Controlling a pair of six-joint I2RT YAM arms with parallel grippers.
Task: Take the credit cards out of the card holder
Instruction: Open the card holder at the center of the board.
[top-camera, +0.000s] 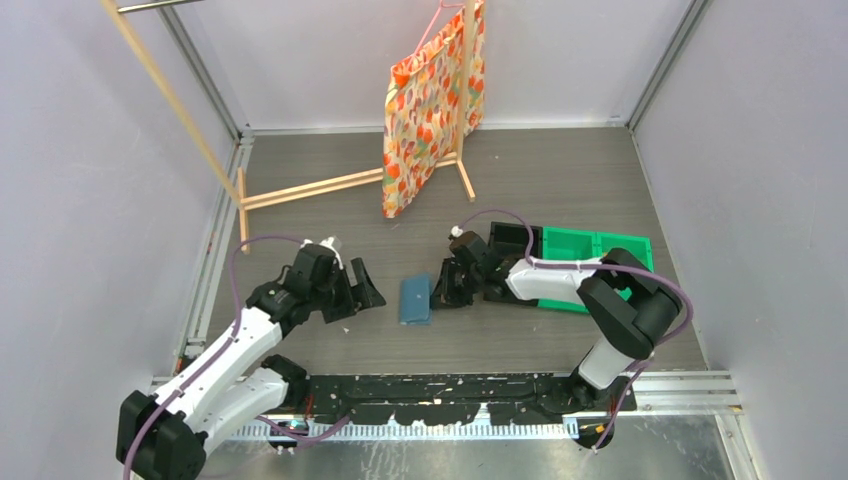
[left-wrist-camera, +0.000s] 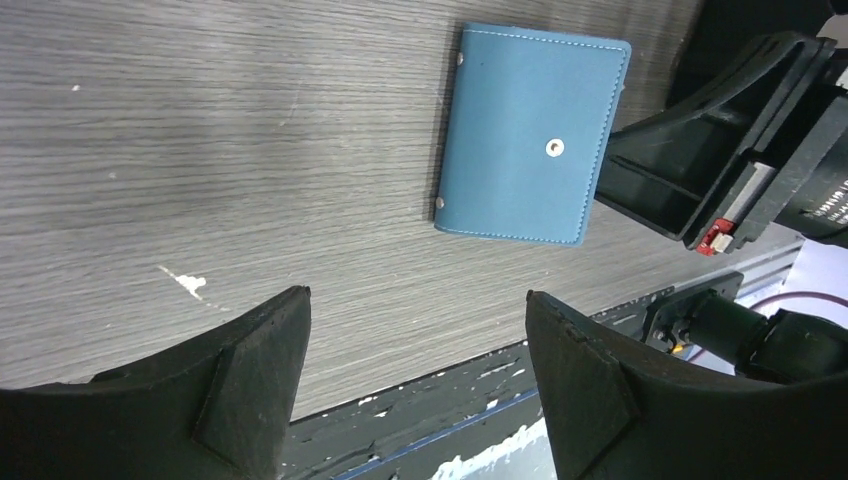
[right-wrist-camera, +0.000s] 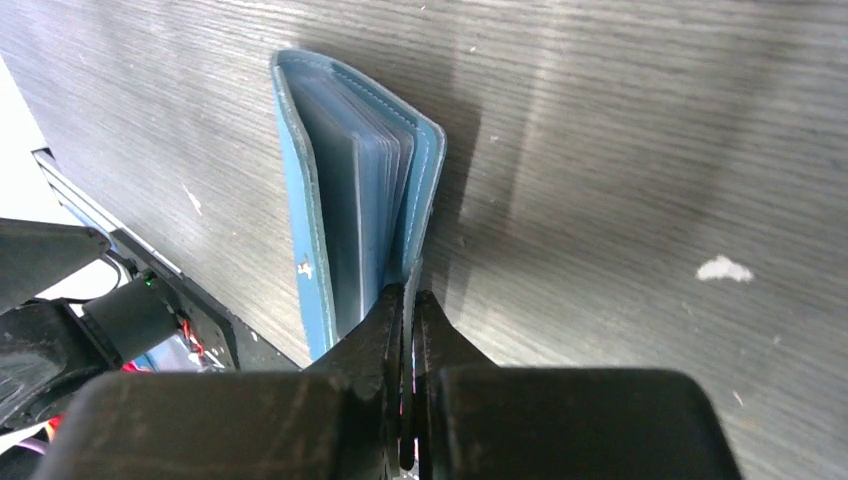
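Observation:
The teal-blue card holder (top-camera: 415, 300) lies on the grey table between my two grippers. In the left wrist view it (left-wrist-camera: 535, 150) lies folded, snap stud up. In the right wrist view it (right-wrist-camera: 350, 210) gapes slightly and shows pale translucent sleeve leaves. The credit cards are hidden inside; none shows on its own. My right gripper (top-camera: 443, 288) is at the holder's right edge, its jaws shut (right-wrist-camera: 410, 295) on the edge of one cover. My left gripper (top-camera: 362, 296) is open and empty (left-wrist-camera: 415, 300), a short way left of the holder.
A green bin (top-camera: 590, 255) and a black bin (top-camera: 515, 240) stand behind my right arm. A wooden rack (top-camera: 310, 187) with a hanging patterned bag (top-camera: 430, 110) stands at the back. The black front rail (top-camera: 450, 390) runs along the near edge.

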